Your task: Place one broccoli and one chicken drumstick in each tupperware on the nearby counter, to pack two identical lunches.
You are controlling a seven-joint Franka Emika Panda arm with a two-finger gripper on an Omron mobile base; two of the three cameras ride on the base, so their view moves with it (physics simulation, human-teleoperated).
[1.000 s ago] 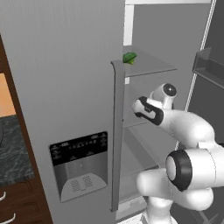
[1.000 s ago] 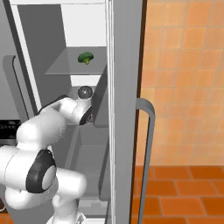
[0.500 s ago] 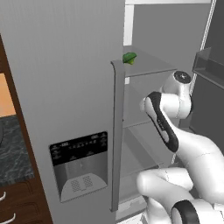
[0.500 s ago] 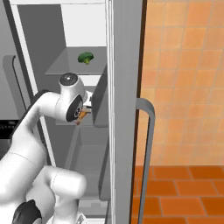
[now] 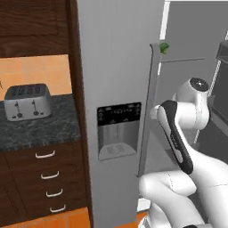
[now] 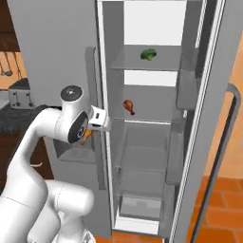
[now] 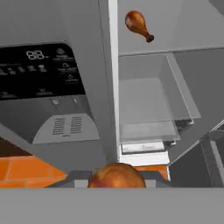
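Observation:
An orange-brown chicken drumstick (image 7: 116, 175) sits between my fingers at the bottom of the hand view, with my gripper (image 6: 88, 136) shut on it in front of the closed fridge door. A second chicken drumstick (image 6: 128, 106) (image 7: 138, 24) lies on the middle shelf of the open fridge. On the shelf above it lies the green broccoli (image 6: 148, 54) (image 5: 164, 47). The dark counter (image 5: 40, 127) runs left of the fridge. The edge of one tupperware is in view on the counter.
A silver toaster (image 5: 26, 102) (image 6: 19, 97) stands on the counter over brown drawers (image 5: 46, 178). The grey fridge door with its dispenser panel (image 5: 118, 129) (image 7: 39, 78) stands close to my hand. The fridge's right door (image 6: 228, 142) hangs open.
The whole picture has shifted, so the camera has moved and the counter and toaster now show. My hand has drawn back out of the fridge compartment, with the drumstick in it.

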